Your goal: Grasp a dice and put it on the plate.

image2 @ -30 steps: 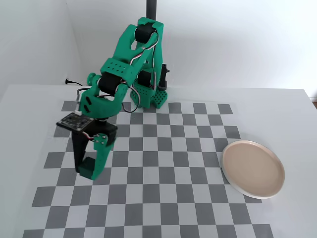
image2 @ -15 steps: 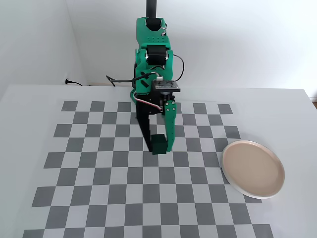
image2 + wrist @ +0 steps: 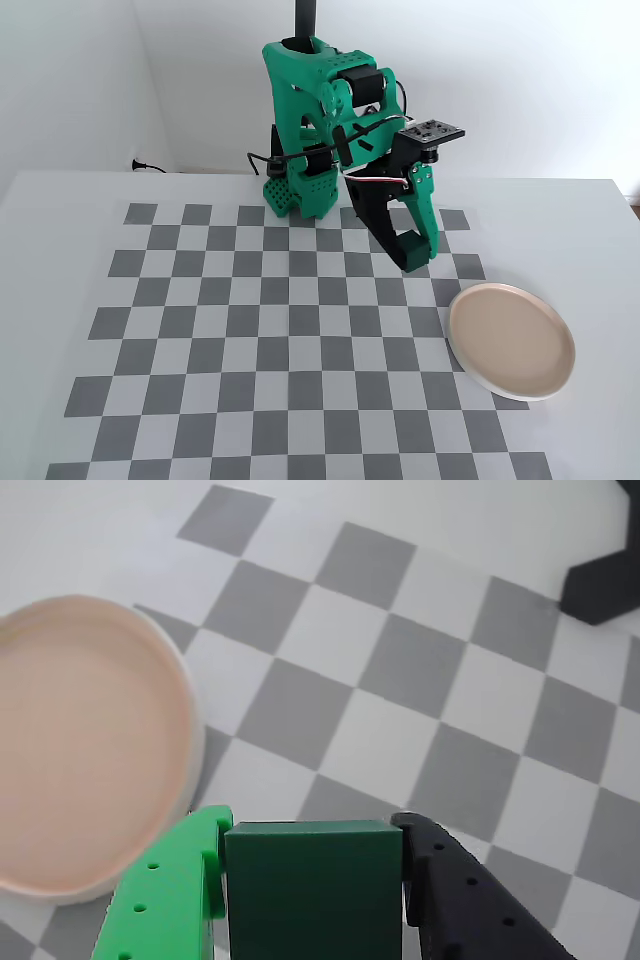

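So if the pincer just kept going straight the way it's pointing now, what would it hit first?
Probably the checkered mat just short of the plate. The pincer, holding the dice, points down at the squares beside the plate's rim; depth is uncertain.

Gripper (image 3: 409,254) hangs above the checkerboard mat (image 3: 300,340), up-left of the plate (image 3: 511,340), jaws clamped on the dice (image 3: 413,253). Dice clear of the mat. Plate lies on the mat's right edge.

A white bench (image 3: 600,230) holds a gray and white checkered mat (image 3: 250,340). A white wall (image 3: 500,80) stands behind. A black cord (image 3: 150,167) lies near the wall.
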`<control>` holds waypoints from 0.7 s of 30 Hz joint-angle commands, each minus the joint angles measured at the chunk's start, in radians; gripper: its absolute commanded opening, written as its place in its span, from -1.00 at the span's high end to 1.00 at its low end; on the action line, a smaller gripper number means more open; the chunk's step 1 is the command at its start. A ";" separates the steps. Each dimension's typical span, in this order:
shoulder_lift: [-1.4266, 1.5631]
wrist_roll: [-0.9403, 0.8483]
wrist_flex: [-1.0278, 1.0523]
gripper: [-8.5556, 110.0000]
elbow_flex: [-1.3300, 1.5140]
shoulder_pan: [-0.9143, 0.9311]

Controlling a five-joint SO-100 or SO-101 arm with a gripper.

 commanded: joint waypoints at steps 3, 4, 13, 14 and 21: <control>-0.051 0.012 -0.092 0.93 -0.025 -0.112; -0.063 0.012 -0.109 0.93 -0.025 -0.126; -0.301 0.052 -0.135 0.93 -0.227 -0.213; -0.330 0.057 -0.138 0.93 -0.252 -0.224; -0.549 0.075 -0.189 0.93 -0.422 -0.282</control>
